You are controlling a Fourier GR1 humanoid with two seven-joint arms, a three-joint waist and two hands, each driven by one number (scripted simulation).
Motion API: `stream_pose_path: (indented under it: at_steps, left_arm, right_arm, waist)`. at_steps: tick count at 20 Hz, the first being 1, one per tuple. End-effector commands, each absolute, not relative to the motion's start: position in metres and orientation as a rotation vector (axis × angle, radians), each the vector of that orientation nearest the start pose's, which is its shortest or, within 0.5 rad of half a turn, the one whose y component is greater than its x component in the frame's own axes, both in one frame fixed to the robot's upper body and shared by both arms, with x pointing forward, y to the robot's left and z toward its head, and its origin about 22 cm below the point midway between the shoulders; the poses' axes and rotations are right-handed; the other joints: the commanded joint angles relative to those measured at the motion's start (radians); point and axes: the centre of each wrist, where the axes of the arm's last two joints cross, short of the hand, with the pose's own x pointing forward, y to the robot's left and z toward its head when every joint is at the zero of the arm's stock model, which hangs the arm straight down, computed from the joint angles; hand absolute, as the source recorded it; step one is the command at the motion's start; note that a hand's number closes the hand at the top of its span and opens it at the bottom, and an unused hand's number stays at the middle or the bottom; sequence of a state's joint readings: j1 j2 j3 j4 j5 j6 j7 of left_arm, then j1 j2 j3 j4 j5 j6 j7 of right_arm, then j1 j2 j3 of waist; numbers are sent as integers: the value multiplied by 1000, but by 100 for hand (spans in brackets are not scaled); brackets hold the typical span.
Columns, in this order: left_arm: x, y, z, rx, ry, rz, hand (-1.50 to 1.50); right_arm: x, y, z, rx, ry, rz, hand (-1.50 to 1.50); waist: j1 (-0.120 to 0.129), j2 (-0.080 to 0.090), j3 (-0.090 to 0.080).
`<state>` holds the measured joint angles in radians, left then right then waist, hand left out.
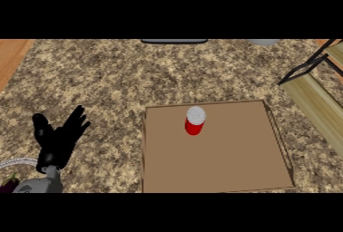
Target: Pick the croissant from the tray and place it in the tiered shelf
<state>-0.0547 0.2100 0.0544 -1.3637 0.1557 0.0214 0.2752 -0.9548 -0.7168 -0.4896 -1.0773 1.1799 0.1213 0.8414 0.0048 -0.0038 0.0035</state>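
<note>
So only the left robot hand (59,136) shows, low at the left edge, fingers spread apart and pointing up, holding nothing; the right one isn't in the shot at all. A dark purple thing (9,183) at the lower left corner is cut off, can't tell what it is. Over to the right the brown tray (221,167) sits flat on the speckled counter (120,77). No croissant on it that I can see, just a red can (194,121) with a white top in the tray's far half, well apart from the hand, standing upright. The tiered shelf (315,97) is clipped by the right edge.
</note>
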Motion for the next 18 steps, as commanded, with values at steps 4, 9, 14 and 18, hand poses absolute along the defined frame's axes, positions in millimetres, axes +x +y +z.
stream_pose_path:
  at_steps: [4,9,14,18]
  left_arm:
    - [244,290,-24,93,-1103,28,0]
    - [253,282,-34,99,-1109,59,0]
    - [245,307,-13,111,-1111,33,0]
    - [248,306,-23,82,-1117,53,0]
  right_arm:
    - [352,-416,333,-1583,-927,-447,-150]
    - [341,-417,334,-1507,-1066,-621,-150]
    - [328,-427,355,-1448,-1192,-750,-150]
    - [316,-430,363,-1453,-1246,-932,-150]
  waist:
    - [10,4,-3]
    - [-5,6,-3]
    - [6,3,-3]
    - [2,5,-4]
